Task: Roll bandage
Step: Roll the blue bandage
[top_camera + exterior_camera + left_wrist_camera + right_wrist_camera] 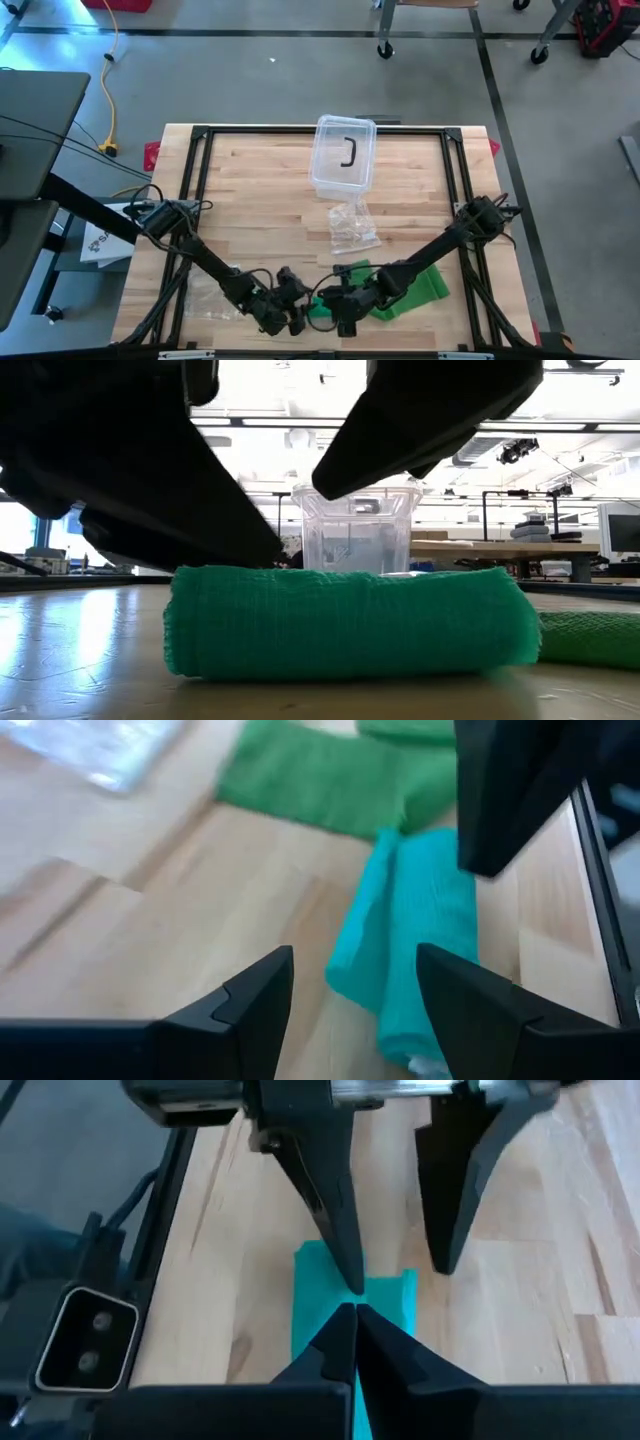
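The green bandage [325,305] lies part-rolled at the near edge of the bench [260,190], the left claw [290,312] spread beside it and the right claw [352,1312] pressed together over the roll. Judgement: keep the roll's edges aligned and the loose tail taut while turning. Farther back, a clear tub [343,155] holds a dark hooked piece [349,153].

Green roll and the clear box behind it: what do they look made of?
The green roll looks like soft woven gauze or crepe fabric, matte: a fine mesh texture shows and its edges slump. The clear box looks like rigid transparent plastic, glossy: the room shows through its walls.
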You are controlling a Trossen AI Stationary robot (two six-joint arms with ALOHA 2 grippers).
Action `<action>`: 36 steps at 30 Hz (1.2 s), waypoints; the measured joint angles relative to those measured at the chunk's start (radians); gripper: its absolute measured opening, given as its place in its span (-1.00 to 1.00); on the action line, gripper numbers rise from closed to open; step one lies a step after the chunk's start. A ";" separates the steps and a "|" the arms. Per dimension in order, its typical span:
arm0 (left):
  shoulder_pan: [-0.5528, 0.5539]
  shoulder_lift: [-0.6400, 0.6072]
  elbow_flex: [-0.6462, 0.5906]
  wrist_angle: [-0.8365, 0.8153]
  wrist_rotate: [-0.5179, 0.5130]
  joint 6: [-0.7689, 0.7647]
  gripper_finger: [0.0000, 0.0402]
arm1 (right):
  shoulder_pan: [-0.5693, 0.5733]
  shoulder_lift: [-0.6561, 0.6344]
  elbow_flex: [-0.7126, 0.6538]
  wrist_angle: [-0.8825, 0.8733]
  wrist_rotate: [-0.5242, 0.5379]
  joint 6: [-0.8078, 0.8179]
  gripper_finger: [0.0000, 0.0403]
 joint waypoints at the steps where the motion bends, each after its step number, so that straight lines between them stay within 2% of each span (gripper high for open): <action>1: 0.013 0.000 0.000 0.001 0.043 0.017 0.03 | 0.002 0.000 0.000 0.001 -0.001 -0.005 -1.00; 4: 0.060 0.003 0.000 0.000 0.149 0.054 0.03 | 0.014 0.000 0.000 0.001 -0.002 -0.005 -1.00; 7: 0.093 0.008 -0.002 -0.005 0.185 0.099 0.03 | 0.027 0.000 0.000 0.003 -0.002 -0.003 -1.00; 12: 0.132 0.008 -0.001 0.007 0.308 0.166 0.03 | 0.051 0.000 0.000 0.025 -0.003 -0.006 -1.00; 15: 0.133 0.008 -0.001 0.039 0.330 0.185 0.03 | 0.069 -0.006 0.000 0.036 -0.003 -0.032 -1.00; 20: 0.116 0.008 0.000 0.183 0.332 0.233 0.03 | 0.086 -0.004 0.000 0.033 -0.002 -0.012 -1.00; 27: 0.151 0.008 0.000 0.068 0.325 0.163 0.03 | 0.087 0.016 0.000 0.032 0.005 -0.003 -1.00; 36: 0.193 0.008 0.000 0.064 0.513 0.145 -0.07 | 0.090 0.016 0.000 0.050 0.022 -0.003 -1.00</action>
